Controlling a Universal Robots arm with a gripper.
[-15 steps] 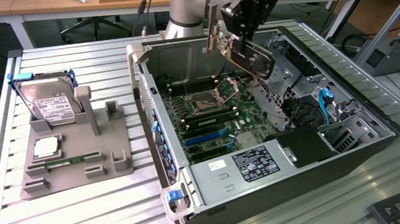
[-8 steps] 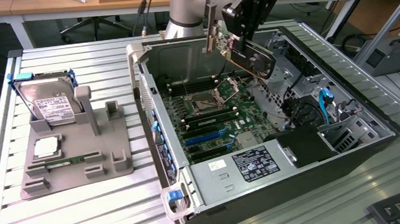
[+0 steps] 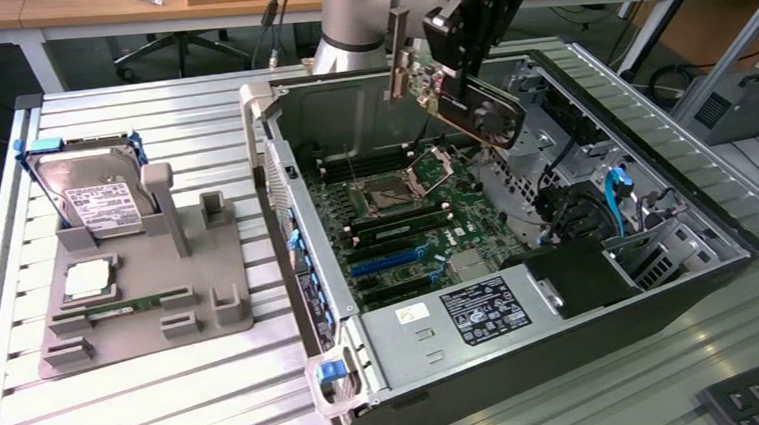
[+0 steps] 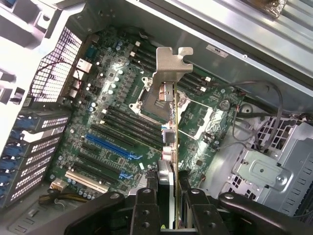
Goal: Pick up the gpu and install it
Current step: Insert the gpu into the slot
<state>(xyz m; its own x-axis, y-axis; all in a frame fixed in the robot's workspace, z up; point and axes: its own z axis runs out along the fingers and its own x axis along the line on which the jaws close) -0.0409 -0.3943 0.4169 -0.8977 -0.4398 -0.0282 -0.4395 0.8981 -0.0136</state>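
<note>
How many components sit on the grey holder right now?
3: hard drive propped at the far end, processor in the middle, green memory stick nearest the camera. None seems hidden.

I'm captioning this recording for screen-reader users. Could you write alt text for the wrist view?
The fingers grip a gpu edge-on, its silver bracket pointing away, over the green motherboard inside an open computer case. A blue slot and black slots run across the board.

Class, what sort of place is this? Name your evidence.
Likely a robotics lab: a robot arm holds a gpu over an open computer case, a parts fixture beside it on a slatted table.
</note>
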